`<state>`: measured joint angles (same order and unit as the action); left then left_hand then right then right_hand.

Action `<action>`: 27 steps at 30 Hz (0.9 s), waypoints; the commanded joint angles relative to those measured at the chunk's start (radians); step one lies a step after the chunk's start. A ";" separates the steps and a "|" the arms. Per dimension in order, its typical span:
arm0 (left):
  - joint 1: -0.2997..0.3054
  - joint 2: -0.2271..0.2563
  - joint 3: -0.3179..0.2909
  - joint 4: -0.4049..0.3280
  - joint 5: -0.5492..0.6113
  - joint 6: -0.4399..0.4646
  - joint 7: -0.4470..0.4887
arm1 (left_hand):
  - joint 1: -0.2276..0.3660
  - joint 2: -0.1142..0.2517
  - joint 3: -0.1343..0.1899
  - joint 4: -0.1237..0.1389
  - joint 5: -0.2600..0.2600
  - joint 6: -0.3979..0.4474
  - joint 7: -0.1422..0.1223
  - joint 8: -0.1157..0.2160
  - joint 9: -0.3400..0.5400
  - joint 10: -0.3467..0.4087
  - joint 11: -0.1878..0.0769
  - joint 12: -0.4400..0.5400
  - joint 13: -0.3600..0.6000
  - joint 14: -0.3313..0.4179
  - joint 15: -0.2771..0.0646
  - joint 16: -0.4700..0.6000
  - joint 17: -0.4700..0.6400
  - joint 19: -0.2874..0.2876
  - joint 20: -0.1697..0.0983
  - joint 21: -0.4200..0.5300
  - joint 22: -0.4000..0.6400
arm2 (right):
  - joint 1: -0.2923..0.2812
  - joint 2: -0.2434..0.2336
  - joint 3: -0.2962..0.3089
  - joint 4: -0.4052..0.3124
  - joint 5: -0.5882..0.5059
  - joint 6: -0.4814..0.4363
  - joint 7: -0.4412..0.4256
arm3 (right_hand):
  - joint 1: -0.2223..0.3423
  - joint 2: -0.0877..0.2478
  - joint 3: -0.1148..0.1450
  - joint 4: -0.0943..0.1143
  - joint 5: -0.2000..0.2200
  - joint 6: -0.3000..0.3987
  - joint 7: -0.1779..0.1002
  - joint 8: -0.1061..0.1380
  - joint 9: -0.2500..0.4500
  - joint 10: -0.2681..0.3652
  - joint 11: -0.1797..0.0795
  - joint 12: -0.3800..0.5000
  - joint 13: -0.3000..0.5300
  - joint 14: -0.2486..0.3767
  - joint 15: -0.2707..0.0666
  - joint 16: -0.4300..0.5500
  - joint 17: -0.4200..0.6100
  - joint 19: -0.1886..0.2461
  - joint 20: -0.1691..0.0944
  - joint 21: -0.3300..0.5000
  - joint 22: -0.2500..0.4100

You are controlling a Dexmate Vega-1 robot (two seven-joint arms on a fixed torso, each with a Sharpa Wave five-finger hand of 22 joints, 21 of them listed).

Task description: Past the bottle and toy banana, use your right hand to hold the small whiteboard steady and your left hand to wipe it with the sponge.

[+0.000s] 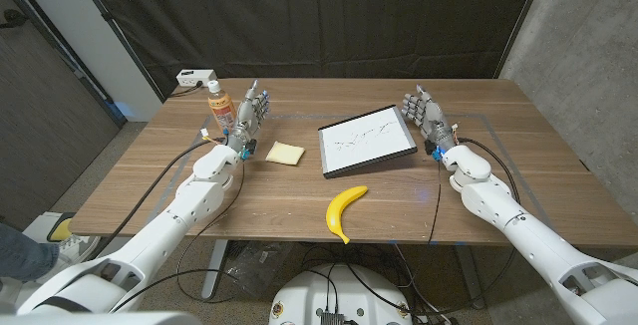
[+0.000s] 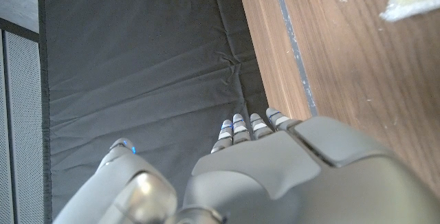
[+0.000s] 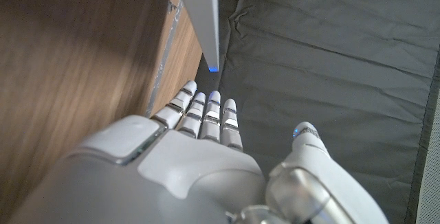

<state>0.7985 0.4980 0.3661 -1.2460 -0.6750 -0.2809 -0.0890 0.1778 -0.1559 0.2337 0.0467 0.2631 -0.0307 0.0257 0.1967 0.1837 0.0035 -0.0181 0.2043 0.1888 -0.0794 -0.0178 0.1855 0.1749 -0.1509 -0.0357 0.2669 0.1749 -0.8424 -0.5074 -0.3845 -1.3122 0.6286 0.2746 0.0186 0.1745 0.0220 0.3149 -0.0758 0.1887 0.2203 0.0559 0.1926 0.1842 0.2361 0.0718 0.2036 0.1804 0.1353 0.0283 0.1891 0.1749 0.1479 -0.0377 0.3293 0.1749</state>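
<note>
Wooden table (image 1: 299, 190), black backdrop curtain (image 1: 329, 21)

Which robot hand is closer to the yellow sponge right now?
The left robot hand. It stands just beside the sponge, between it and the bottle. The right robot hand stands across the whiteboard, at its far side.

White power strip (image 1: 195, 78) — table's far-left corner

Pale yellow sponge (image 1: 285, 153); brighter yellow toy banana (image 1: 344, 210). White whiteboard (image 1: 367, 140), black frame, thin dark scribbles. Orange bottle (image 1: 220, 106) (white cap). Brown wood-grain table (image 1: 269, 195), dull blue tape lines. Grey-and-white left hand (image 1: 251, 112) and right hand (image 1: 422, 111), blue fingertip accents. Black backdrop (image 1: 329, 16).
</note>
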 commanded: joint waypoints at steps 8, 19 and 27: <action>0.023 0.033 -0.032 -0.037 -0.016 0.003 -0.077 | 0.018 0.006 0.005 -0.005 0.011 -0.012 0.004 0.003 0.002 0.001 -0.004 0.005 0.001 -0.007 0.006 0.005 0.005 -0.008 -0.052 -0.001 0.003 | -0.057 -0.032 0.005 -0.119 -0.085 0.003 -0.073 | 0.025 -0.001 0.008 -0.014 0.002 0.011 -0.005 0.005 0.003 0.019 -0.005 0.010 0.002 0.022 -0.004 0.006 0.005 0.023 -0.032 0.005 0.005; 0.060 0.058 -0.044 -0.103 -0.013 0.012 -0.071 | 0.029 0.010 0.004 -0.010 0.014 -0.004 0.008 0.006 0.002 0.009 0.002 0.007 0.001 0.000 0.008 0.006 0.005 -0.007 -0.044 -0.005 0.003 | -0.078 -0.072 0.025 -0.177 -0.109 -0.011 -0.093 | 0.040 0.000 0.009 -0.025 -0.002 0.019 -0.009 0.007 0.004 0.036 -0.002 0.016 0.003 0.037 -0.005 0.009 0.005 0.034 -0.029 0.002 0.006; 0.084 0.057 -0.050 -0.135 -0.013 -0.006 -0.068 | 0.037 0.014 0.004 -0.013 0.015 0.003 0.010 0.008 0.002 0.014 -0.001 0.009 0.001 0.005 0.011 0.007 0.005 -0.005 -0.040 -0.008 0.003 | -0.133 -0.124 0.052 -0.296 -0.196 -0.063 -0.212 | 0.081 0.002 0.016 -0.053 -0.007 -0.033 0.015 -0.007 0.007 0.003 0.018 0.003 0.006 0.048 -0.003 0.007 0.006 0.068 -0.022 -0.002 0.006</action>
<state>0.8511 0.5475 0.3256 -1.3347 -0.6890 -0.2743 -0.1609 0.2055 -0.1463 0.2333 0.0383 0.2738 -0.0359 0.0308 0.1967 0.1841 0.0091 -0.0125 0.2042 0.1886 -0.0736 -0.0122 0.1855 0.1747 -0.1507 -0.0356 0.2621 0.1747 -0.9228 -0.5730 -0.3618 -1.4879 0.5048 0.2667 -0.0972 0.2370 0.0245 0.3285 -0.1147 0.1845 0.2016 0.0672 0.1885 0.1888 0.2471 0.0855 0.2107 0.1836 0.1685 0.0235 0.1928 0.1795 0.1967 -0.0394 0.3273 0.1795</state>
